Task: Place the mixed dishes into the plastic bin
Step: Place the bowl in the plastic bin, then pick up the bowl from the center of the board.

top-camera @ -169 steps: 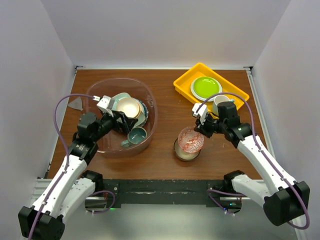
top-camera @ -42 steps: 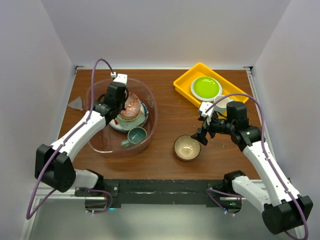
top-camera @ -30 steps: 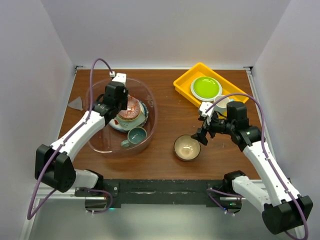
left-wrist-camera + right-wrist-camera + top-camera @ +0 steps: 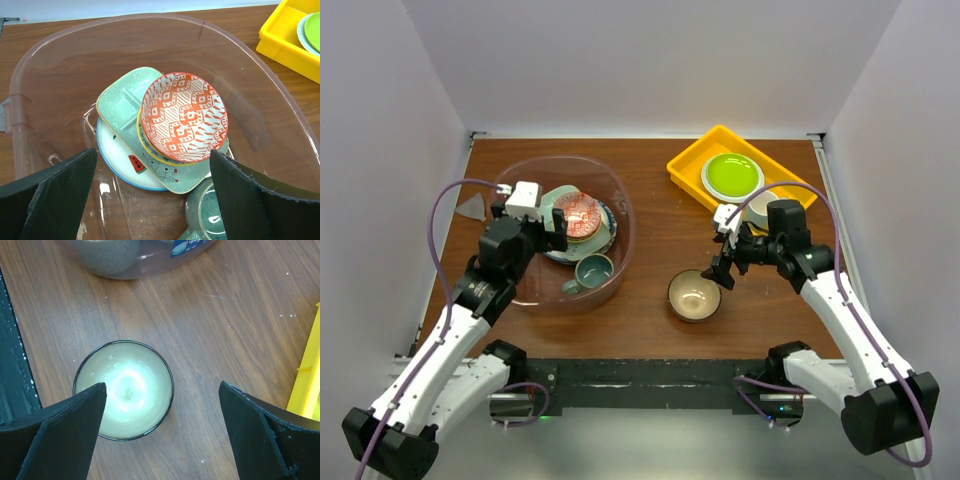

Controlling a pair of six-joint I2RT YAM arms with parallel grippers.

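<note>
Dishes sat mostly inside the large transparent, faintly pink plastic bin (image 4: 628,215) on the left half of the brown wooden table (image 4: 660,230). Left claw (image 4: 548,232) hung over the bin's near-left part with its jaws spread wide and nothing between them. In the left wrist view the stack lay straight ahead of and between the two black fingers (image 4: 55,192): an orange-and-white patterned bowl (image 4: 184,117) on top, sitting slightly tilted in a yellow-rimmed bowl on a pale mint squarish dish (image 4: 125,97), which rested on a round white plate with a blue rim and red fruit (image 4: 117,155). Teal mug (image 4: 592,271) stood in the bin's near-right part, just beside the stack and close to the claw's right finger. Outside the bin, a cream bowl with a dark rim (image 4: 694,295) stood upright on the bare wood, right of the bin and near the table's front edge. Right claw (image 4: 722,272) was over that bowl's far-right rim, jaws fully apart, holding nothing; from the right wrist the bowl lay below the gap, nearer one finger (image 4: 55,432). Yellow rectangular tray (image 4: 692,170) at the far right carried a lime-green plate (image 4: 732,175).
</note>
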